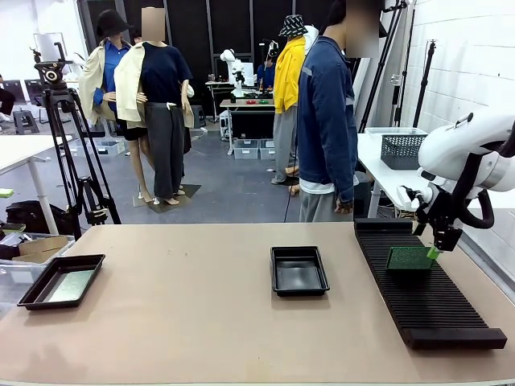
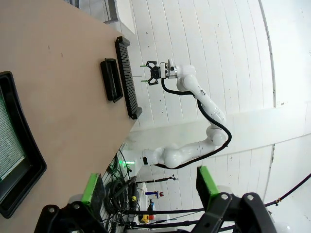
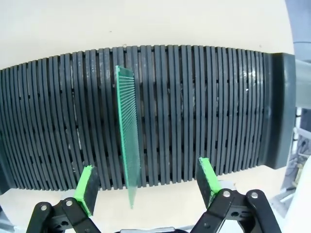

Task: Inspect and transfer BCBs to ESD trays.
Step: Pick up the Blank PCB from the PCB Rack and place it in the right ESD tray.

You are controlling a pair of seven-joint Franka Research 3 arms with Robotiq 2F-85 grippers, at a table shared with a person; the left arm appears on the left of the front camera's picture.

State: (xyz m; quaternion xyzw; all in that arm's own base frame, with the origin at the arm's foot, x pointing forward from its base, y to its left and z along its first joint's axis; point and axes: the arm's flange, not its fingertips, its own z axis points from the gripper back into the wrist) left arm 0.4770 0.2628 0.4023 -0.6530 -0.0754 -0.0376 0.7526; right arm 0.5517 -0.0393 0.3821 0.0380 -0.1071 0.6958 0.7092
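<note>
The bench [image 1: 201,338] carries a long ribbed rack [image 1: 434,310] along its right edge, an empty centre ESD tray [image 1: 299,252], and a left-edge ESD tray [image 1: 32,302] with a flat BCB [image 1: 68,285] in it. An upright BCB [image 1: 409,257] stands in a rack slot. The right pincer [image 1: 435,252] hangs spread astride it, the board nearer one pad. Best to centre first, pinch both faces, then lift straight up. The left pincer [image 2: 149,187] is spread, holding nothing.

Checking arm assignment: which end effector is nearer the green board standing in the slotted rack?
Right. The right end effector hangs open directly over the board, straddling it. The left end effector is open far off, near the left tray.
</note>
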